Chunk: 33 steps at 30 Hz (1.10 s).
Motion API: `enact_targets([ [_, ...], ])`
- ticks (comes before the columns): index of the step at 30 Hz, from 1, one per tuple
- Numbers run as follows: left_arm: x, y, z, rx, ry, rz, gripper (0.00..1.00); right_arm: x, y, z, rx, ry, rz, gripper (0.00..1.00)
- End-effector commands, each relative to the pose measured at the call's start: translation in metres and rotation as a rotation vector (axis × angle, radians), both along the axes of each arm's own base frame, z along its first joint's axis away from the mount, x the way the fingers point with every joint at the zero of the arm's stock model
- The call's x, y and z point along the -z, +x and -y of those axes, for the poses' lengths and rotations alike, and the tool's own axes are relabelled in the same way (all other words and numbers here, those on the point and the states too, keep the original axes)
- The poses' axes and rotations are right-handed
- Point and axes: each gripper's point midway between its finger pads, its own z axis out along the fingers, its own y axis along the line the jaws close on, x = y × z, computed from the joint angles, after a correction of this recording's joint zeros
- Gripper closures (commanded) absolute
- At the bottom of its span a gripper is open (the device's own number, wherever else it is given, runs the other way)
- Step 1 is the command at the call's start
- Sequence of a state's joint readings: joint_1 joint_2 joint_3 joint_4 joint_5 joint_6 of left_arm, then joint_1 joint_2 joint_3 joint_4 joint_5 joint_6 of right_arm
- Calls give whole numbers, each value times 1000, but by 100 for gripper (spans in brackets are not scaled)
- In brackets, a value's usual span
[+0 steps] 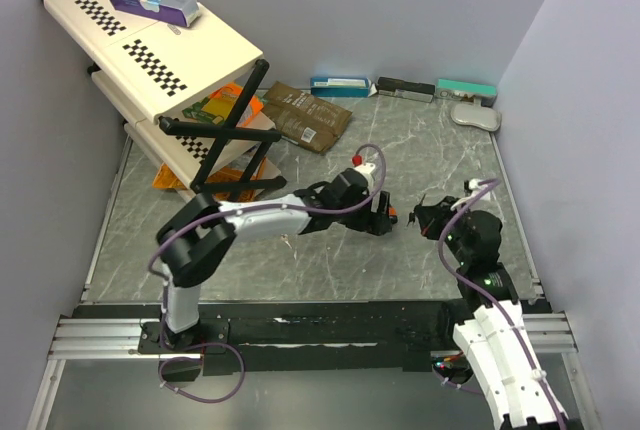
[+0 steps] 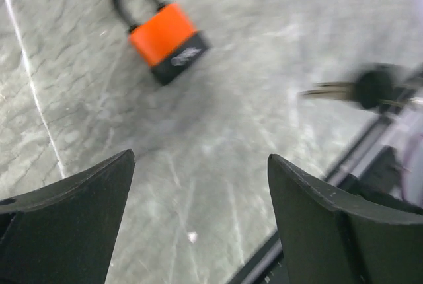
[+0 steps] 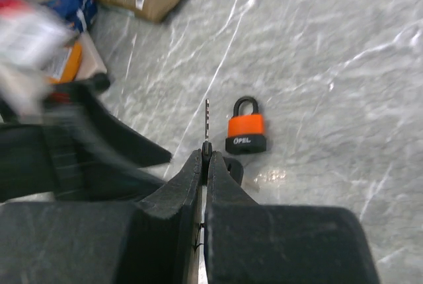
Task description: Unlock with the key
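Note:
An orange and black padlock point(image 3: 246, 129) with a black shackle lies flat on the grey marble tabletop point(image 3: 330, 66). In the left wrist view the padlock point(image 2: 165, 39) sits at the upper left, well ahead of my left gripper point(image 2: 201, 172). That gripper is open, with only bare table between its fingers. My right gripper point(image 3: 206, 157) is shut on the key point(image 3: 207, 117). The blade points forward, just left of the padlock and apart from it. The key point(image 2: 344, 89) also shows at the right of the left wrist view. From above, the padlock point(image 1: 393, 217) lies between the two grippers.
A tilted white checker-marked folding stand point(image 1: 150, 35) with a purple box point(image 1: 152, 0) on it stands at the back left. Orange packets point(image 1: 215, 115) lie under it, with a brown pouch point(image 1: 305, 115) beside it. Small boxes point(image 1: 400, 88) line the back wall. The left arm point(image 3: 79, 145) is close on the right gripper's left.

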<state>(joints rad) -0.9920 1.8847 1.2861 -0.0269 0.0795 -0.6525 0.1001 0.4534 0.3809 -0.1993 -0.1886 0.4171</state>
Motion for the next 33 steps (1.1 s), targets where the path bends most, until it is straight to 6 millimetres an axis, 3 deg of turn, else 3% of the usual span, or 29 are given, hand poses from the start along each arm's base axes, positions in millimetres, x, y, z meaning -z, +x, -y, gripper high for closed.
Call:
enact_targets([
  [1, 14, 11, 4, -77, 75, -62, 14, -21, -2, 12, 55, -26, 54, 100],
  [7, 35, 19, 9, -90, 144, -80, 15, -10, -4, 16, 82, -24, 23, 100],
  [11, 45, 23, 14, -90, 170, -95, 14, -14, -10, 21, 108, -26, 54, 100],
  [17, 49, 43, 24, -138, 193, -60, 13, -19, -16, 26, 132, -36, 78, 100],
  [24, 78, 55, 24, -166, 280, -52, 17, -18, -18, 26, 135, -24, 87, 100],
  [29, 85, 58, 27, -162, 297, -48, 21, -18, -18, 25, 130, -21, 93, 100],
  [33, 85, 52, 40, -117, 257, -51, 23, -18, -18, 26, 135, -22, 98, 100],
])
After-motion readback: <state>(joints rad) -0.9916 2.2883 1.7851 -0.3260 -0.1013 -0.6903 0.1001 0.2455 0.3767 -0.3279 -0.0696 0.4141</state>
